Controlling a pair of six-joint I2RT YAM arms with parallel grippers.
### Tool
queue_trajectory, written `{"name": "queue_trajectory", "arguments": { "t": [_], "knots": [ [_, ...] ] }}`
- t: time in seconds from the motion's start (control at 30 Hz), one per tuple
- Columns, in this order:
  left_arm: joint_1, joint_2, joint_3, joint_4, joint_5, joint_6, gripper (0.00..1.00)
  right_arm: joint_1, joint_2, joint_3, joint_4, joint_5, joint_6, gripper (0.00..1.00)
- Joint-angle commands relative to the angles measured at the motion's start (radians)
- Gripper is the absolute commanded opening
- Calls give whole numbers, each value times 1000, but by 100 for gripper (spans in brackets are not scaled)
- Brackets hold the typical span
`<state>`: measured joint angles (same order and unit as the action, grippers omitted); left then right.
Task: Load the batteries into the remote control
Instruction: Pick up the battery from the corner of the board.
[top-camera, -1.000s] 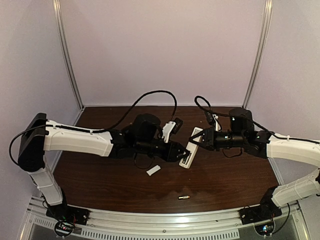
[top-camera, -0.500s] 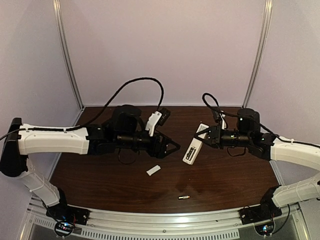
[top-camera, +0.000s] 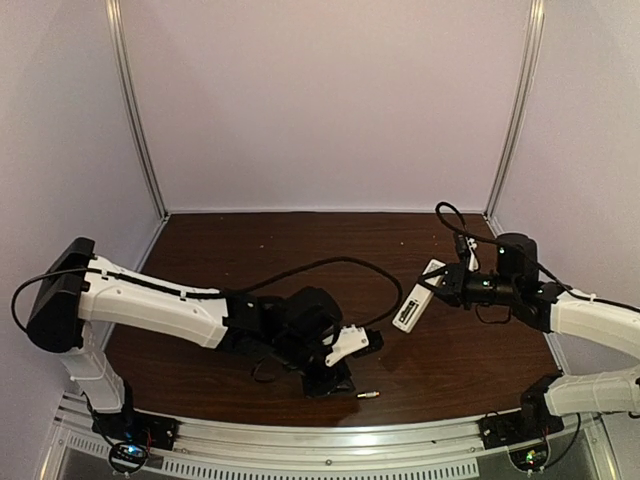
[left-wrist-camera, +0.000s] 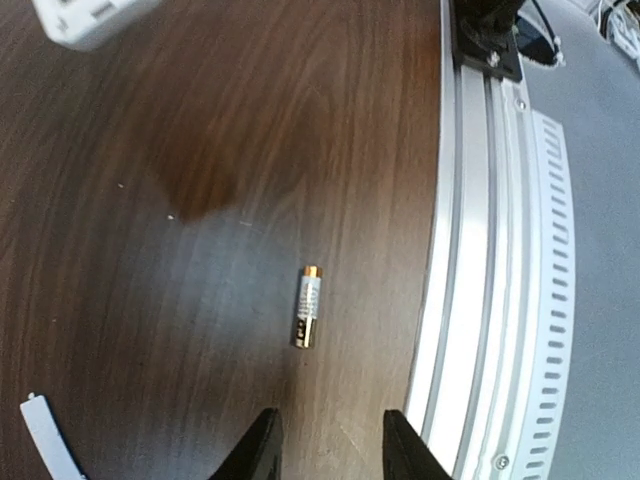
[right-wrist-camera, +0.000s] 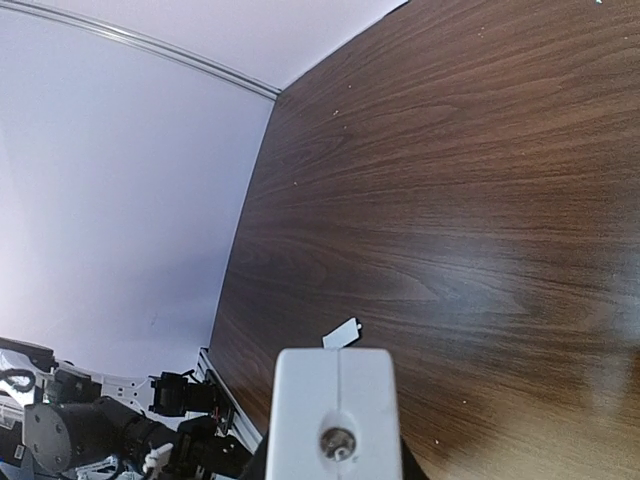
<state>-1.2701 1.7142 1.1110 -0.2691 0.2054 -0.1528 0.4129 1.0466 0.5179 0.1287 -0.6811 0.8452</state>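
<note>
Your left claw (left-wrist-camera: 325, 445) has swung from the remote control (top-camera: 418, 296) to the worktop's (left-wrist-camera: 200, 150) near edge, fingers apart and empty just short of the loose battery (left-wrist-camera: 308, 308), while your right claw (top-camera: 440, 284) stays clamped on the remote's end, so a pick-up looks next.

A robotics lab test cell is indicated: a dark wood-grain table (top-camera: 230, 235) is enclosed by plain lilac panels (top-camera: 320, 100) and aluminium posts (top-camera: 135, 110), with an extruded rail (top-camera: 300, 440) along the frame's bottom.
</note>
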Motion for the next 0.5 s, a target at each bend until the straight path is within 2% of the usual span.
{"name": "queue_trajectory", "arguments": {
  "t": [0.0,0.17,0.47],
  "knots": [
    [-31,97,128,-82,-34,82,36,-49,-52,-25,-25,-26,-5,0],
    [-57,230,283,-179,-55,117,35,-118,-101,-51,-87,-35,-29,0],
    [-64,386,460,-297,-71,143,32,-202,-112,-84,-81,-91,-40,0]
  ]
}}
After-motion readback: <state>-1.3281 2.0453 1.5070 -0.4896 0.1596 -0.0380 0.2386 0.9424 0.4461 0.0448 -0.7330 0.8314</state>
